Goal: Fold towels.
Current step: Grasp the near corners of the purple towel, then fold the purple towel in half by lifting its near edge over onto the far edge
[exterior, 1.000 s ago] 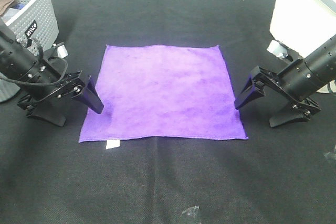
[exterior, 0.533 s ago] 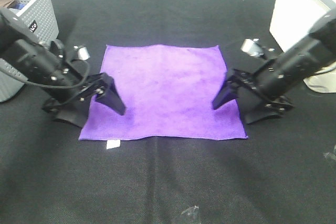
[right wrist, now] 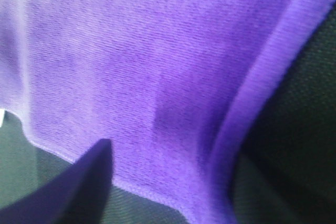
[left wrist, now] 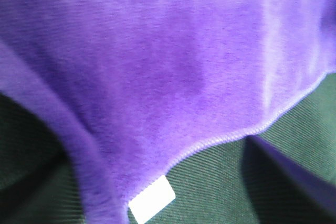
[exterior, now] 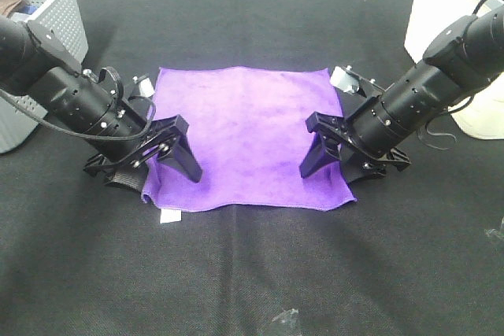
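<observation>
Left gripper [exterior: 153, 171] and right gripper [exterior: 342, 164], two in all, each straddle one side edge of the towel. Their jaws stand part-way apart, with one finger [right wrist: 79, 182] lying on the cloth and the other low at the counter outside the hem. Neither looks clamped yet. This stance reads as the set-up for pinching both sides at once, so the cloth can rise evenly and be laid over itself. One black fabric-covered counter [exterior: 252, 281] carries everything. One purple microfibre towel [exterior: 248, 127] lies flat between the two grippers, spread out because a fold needs a smooth start. Its side edges are rucked slightly inward where the fingers press. One grey perforated basket [exterior: 47, 29] sits outboard of the left gripper and well apart, probably there for laundry. One white bin [exterior: 449, 13] stands outboard of the right gripper, also well apart from the work. One small white tag [left wrist: 152, 202] marks the towel corner just beside the left gripper and pokes out past the stitched hem.
</observation>
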Available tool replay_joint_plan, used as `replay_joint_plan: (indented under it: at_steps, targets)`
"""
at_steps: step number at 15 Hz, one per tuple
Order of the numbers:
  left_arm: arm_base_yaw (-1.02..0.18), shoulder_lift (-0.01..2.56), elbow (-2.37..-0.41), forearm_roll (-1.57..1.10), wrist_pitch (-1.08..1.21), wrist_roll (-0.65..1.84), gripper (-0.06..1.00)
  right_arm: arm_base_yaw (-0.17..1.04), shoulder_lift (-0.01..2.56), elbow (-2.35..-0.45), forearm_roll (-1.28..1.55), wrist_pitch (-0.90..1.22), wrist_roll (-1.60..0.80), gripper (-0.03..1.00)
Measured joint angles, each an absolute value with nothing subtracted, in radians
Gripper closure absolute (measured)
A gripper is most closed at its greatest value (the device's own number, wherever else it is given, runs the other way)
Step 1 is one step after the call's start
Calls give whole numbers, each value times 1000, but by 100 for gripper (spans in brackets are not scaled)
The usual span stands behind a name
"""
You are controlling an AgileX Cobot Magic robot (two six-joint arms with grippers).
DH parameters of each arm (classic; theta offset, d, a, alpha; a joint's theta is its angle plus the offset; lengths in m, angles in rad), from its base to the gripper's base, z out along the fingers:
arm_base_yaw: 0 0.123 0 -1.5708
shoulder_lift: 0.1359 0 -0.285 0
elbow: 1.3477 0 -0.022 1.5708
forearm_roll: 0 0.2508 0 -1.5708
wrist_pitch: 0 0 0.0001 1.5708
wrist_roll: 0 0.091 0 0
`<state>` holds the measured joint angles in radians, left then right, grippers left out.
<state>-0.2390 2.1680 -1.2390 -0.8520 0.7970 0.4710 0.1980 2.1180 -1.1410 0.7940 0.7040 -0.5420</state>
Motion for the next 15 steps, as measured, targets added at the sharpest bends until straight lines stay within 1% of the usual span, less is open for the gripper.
replay_joint_plan:
  at_steps: [3, 4, 5, 6, 9, 11, 15]
  targets:
    - [-239, 2185, -1238, -852, 777, 467, 65, 200, 2123, -1141, 743, 696, -542, 69]
    - [-240, 2190, -1235, -849, 777, 467, 79, 200, 2123, -1141, 726, 697, -542, 81]
    - [-241, 2194, -1233, -845, 778, 467, 90, 202, 2126, -1141, 715, 705, -542, 91]
    - [-241, 2195, -1233, -841, 778, 467, 94, 203, 2126, -1141, 711, 710, -542, 96]
    - [-249, 2184, -1233, -800, 783, 467, 94, 205, 2118, -1139, 695, 737, -541, 97]
    - [-251, 2158, -1225, -723, 799, 462, 94, 208, 2101, -1129, 654, 777, -520, 97]
    - [-252, 2036, -1184, -596, 833, 407, 94, 209, 1995, -1129, 632, 883, -464, 97]
